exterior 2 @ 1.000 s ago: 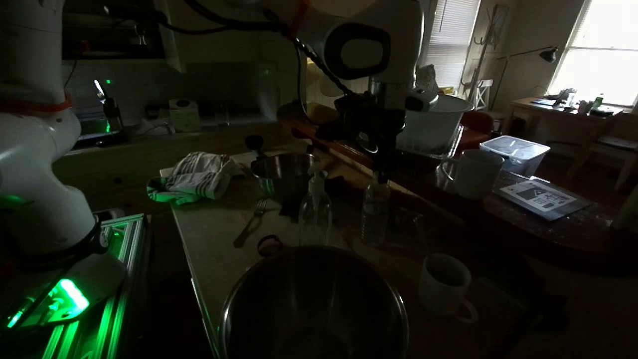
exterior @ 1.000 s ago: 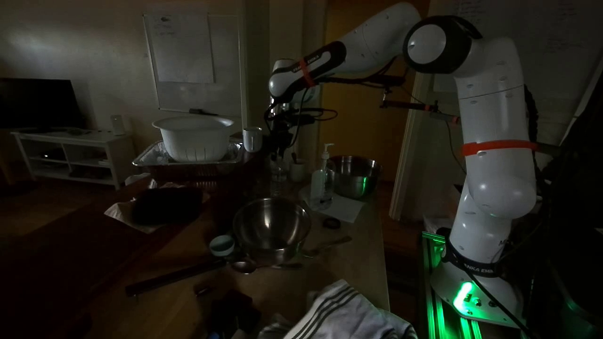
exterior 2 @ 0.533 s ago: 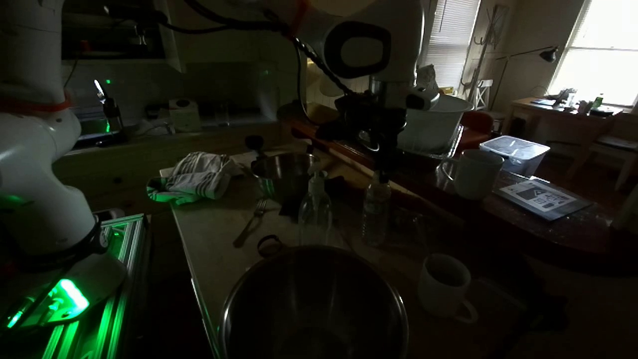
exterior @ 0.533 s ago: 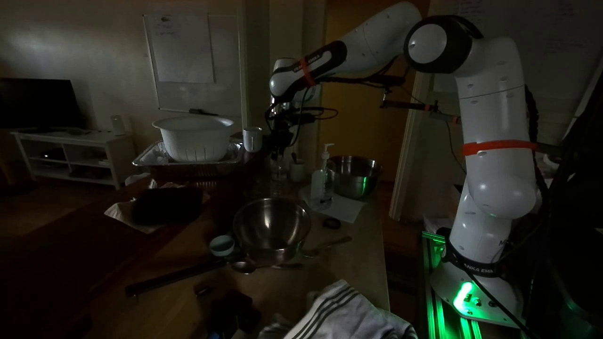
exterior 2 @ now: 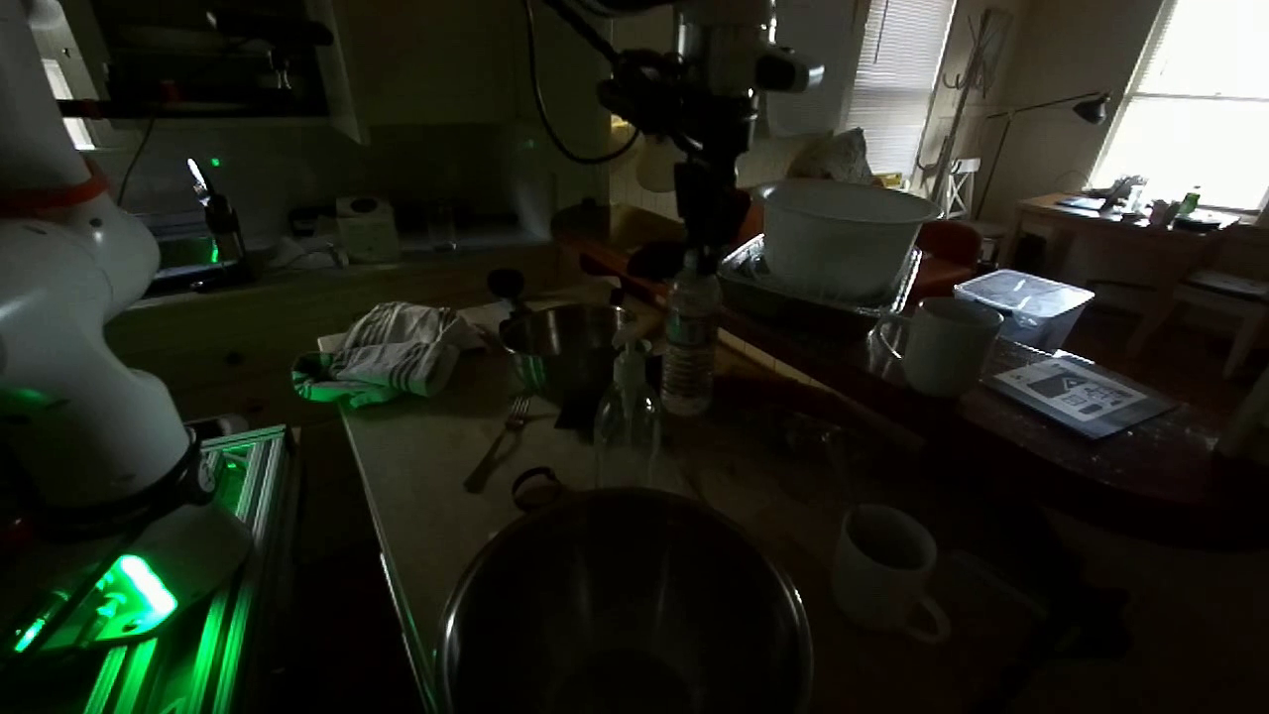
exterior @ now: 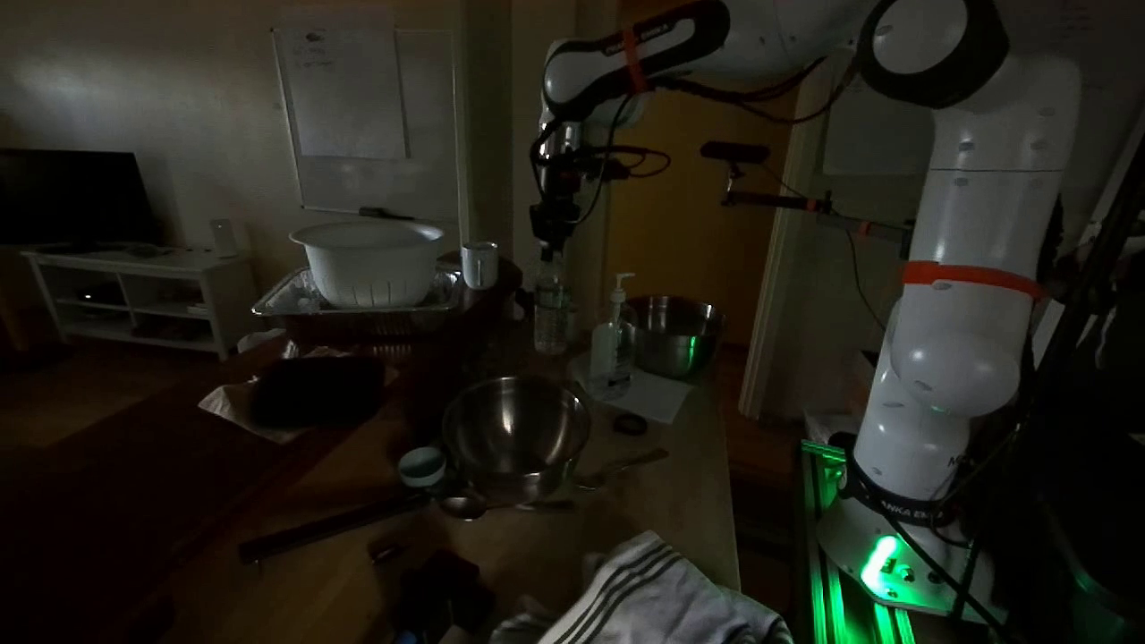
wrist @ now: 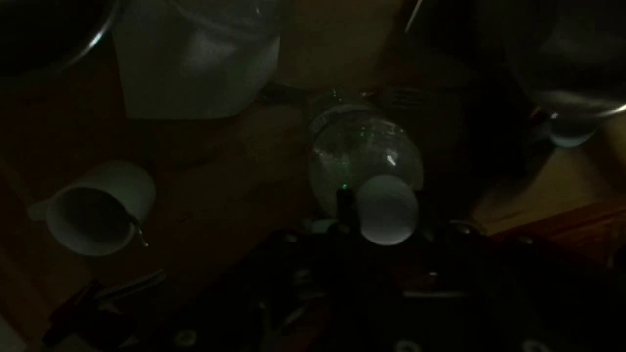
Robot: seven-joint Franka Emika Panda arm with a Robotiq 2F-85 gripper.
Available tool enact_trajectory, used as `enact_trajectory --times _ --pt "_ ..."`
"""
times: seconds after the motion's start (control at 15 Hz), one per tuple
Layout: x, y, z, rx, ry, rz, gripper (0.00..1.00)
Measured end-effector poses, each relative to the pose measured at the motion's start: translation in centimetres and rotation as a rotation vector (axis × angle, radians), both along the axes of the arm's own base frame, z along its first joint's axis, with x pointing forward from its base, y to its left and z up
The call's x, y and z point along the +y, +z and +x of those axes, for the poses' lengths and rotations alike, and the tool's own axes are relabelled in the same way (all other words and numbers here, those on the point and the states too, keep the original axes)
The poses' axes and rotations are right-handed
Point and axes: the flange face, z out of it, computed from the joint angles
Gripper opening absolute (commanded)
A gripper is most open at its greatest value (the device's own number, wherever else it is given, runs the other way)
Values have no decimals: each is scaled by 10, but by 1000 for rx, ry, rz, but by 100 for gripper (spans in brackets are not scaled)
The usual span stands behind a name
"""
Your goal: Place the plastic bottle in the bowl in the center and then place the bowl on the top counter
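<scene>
While the gripper (exterior: 548, 254) pinches the plastic bottle (exterior 2: 691, 357) by its top, jaws snug around it, that bottle (count: 1) hangs upright above the table (exterior: 689, 501), base prob. off the surface, tho it's too dark to be sure. Steel bowls = 2: the center bowl (exterior: 516, 438), standing on the table w/ 1 small cup (exterior: 421, 467) & 1 spoon (exterior: 462, 507) just beside it, and another steel bowl (exterior: 669, 360) next to 1 pump bottle (exterior: 611, 358). Held bottle is apart from both bowls, nr the pump bottle. White mugs = 2: the table mug (exterior 2: 882, 575), w/ 1 thin utensil (wrist: 140, 232) poking out, and the counter mug (exterior 2: 949, 347) up on the raised counter (exterior 2: 1120, 461). Same counter also has 1 white tub (exterior: 367, 268), sitting in 1 foil tray (exterior: 282, 300). More on the table: 1 fork (exterior 2: 501, 443), tines nr the center bowl; 1 paper sheet (exterior: 660, 398) at the pump bottle's base; 1 black ring (exterior: 630, 424) just off the paper; 1 striped towel (exterior: 666, 599), bunched up at the table's edge in both ext. views.
</scene>
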Motion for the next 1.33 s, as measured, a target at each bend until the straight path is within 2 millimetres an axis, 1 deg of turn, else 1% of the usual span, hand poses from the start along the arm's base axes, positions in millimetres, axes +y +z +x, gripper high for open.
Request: enact_trajectory --times 0.2,0.33,0.47,0.6,0.8,0.93,1.0,1.07,1.33 --pt "15 39 -45 41 131 33 8" --pt "35 59 -65 31 214 53 8" --pt "66 70 -74 5 286 66 8" --pt "106 72 -76 -12 356 79 8" --pt "166 59 -72 -25 437 100 8" --pt "193 46 -68 -18 469 105 8" --pt "201 38 -64 -11 479 105 8" --pt "205 29 -60 -3 482 105 8" --pt "200 -20 -39 62 464 111 8"
